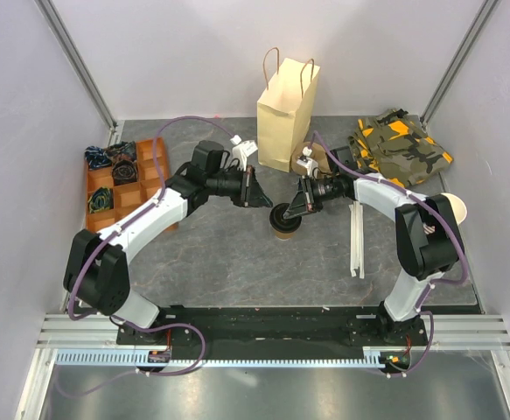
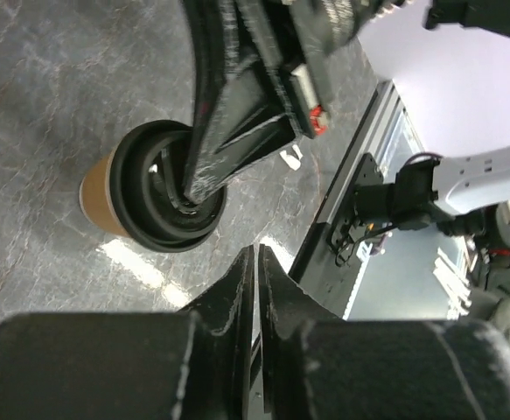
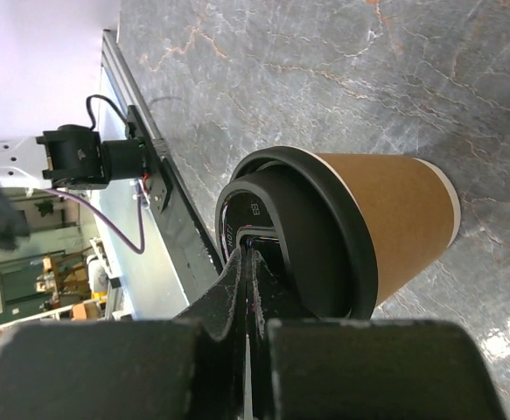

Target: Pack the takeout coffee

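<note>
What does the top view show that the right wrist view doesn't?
Only the top view: the bag standing behind the cup, the camo cloth, the orange tray, and the whole of the left gripper, shut, near the cup. Only the right wrist view: the right gripper with its tips meeting in the lid's recess. Both: the lidded cup upright on the table, with the right gripper at it.

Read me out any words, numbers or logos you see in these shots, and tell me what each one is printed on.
Cup lid: a small raised mark near its middle, perhaps two characters, too blurred to read.
Brown cup: plain, no print on the side that shows.
Paper bag: plain, no print showing.
Nothing else in any view carries legible text.
</note>
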Controlling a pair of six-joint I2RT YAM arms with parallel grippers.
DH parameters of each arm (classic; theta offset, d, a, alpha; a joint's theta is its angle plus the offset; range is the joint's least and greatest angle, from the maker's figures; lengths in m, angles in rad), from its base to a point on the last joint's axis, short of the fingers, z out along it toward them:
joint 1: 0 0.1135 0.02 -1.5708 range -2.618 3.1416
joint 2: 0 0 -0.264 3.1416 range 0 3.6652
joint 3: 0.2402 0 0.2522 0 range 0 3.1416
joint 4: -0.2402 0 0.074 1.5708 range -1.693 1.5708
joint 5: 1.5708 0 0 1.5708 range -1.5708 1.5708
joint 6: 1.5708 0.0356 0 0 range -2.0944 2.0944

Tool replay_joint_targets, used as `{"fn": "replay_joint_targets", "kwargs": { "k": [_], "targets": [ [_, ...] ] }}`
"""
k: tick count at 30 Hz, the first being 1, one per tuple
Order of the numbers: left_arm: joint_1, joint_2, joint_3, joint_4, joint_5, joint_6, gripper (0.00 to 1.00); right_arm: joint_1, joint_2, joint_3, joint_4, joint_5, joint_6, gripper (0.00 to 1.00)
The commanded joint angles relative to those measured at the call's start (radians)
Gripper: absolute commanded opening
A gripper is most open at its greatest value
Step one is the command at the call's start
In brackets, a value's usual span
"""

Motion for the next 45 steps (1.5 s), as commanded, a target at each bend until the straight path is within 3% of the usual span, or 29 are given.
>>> {"fn": "replay_joint_targets", "kwargs": {
  "k": [1,4,7,14,20,30,40,45],
  "targets": [
    [-0.025,0.003,0.043,-0.011,0.045,0.060,0.09,-0.008,0.053,-0.019,-0.015,0.047,-0.037,0.00],
    [-0.056,0.021,0.055,-0.006,-0.014,0.078,0.04,-0.013,0.061,-0.014,-0.016,0.044,-0.034,0.00],
    [-0.104,0.056,0.131,-0.118,-0.135,0.182,0.04,-0.014,0.061,-0.011,-0.016,0.047,-0.031,0.00],
    [-0.246,0.077,0.260,-0.316,-0.477,0.380,0.11,-0.014,0.070,-0.011,-0.018,0.051,-0.029,0.00],
    [-0.308,0.081,0.317,-0.365,-0.634,0.517,0.19,-0.014,0.073,-0.008,-0.018,0.061,-0.026,0.00],
    [-0.331,0.124,0.283,-0.332,-0.586,0.617,0.36,-0.016,0.087,-0.002,-0.022,0.071,-0.032,0.00],
    [-0.331,0.233,0.127,-0.262,-0.599,0.653,0.35,-0.016,0.122,0.009,-0.031,0.108,-0.052,0.00],
    [-0.331,0.216,0.138,-0.279,-0.591,0.647,0.35,-0.017,0.136,0.007,-0.044,0.119,-0.063,0.00]
  ]
}}
